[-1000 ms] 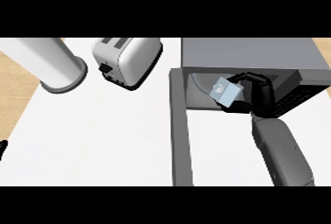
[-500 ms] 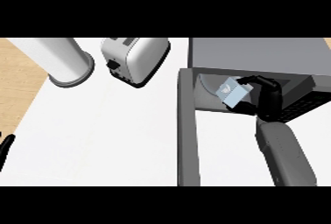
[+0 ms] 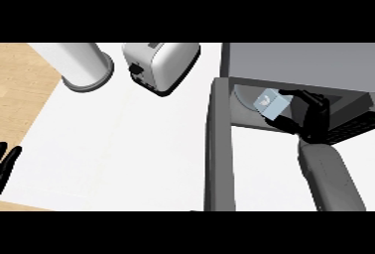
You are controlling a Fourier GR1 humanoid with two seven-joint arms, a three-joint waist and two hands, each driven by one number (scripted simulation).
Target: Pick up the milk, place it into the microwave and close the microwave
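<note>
The milk (image 3: 272, 104) is a small pale blue carton, held tilted inside the mouth of the grey microwave (image 3: 293, 59) at the upper right. My right hand (image 3: 309, 116) reaches into the oven cavity, its fingers and thumb curled round the carton. The microwave's door (image 3: 218, 149) stands open, swung out toward me left of my right forearm. My left hand (image 3: 6, 166) rests at the left edge, fingers straight and up, far from the milk.
A silver toaster (image 3: 157, 64) stands at the back, left of the microwave. A white cylinder (image 3: 82, 64) stands further left. The white counter (image 3: 117, 149) ends in a wooden strip along its left side.
The view has shifted so everything sits further right. My right hand has carried the milk slightly deeper into the microwave. The left hand shows a little more at the left edge.
</note>
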